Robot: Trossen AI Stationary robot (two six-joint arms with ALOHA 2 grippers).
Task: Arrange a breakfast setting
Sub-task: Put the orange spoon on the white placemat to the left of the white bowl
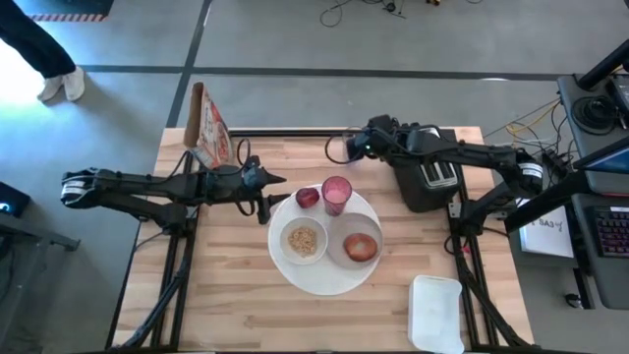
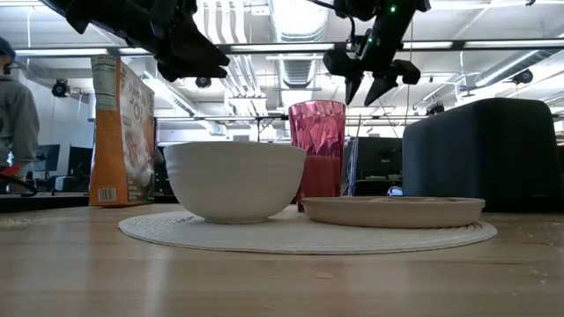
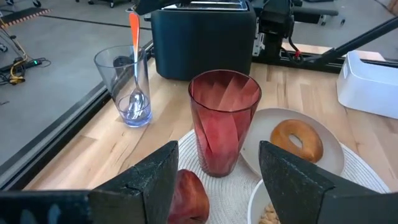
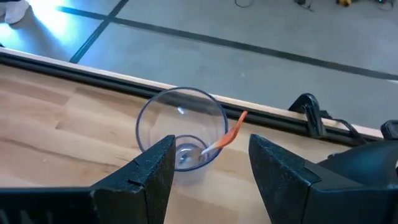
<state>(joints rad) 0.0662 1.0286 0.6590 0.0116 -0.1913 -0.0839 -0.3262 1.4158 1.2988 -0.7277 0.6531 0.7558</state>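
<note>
The right tool [image 4: 208, 177] hangs spread above the glass [image 4: 181, 134] holding the spoon [image 4: 219, 142]; the left tool [image 3: 214, 186], spread, faces the cup [image 3: 223, 121].

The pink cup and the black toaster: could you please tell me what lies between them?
In the left wrist view, only bare wooden table separates the pink cup from the black toaster. The clear glass holding the spoon stands off to one side.

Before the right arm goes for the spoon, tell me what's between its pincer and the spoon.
Nothing visible blocks it. The right pincer hangs open above the clear glass. The metal spoon stands inside, its orange handle leaning over the rim on the toaster side. Only the glass wall surrounds the spoon; from above it is free.
</note>
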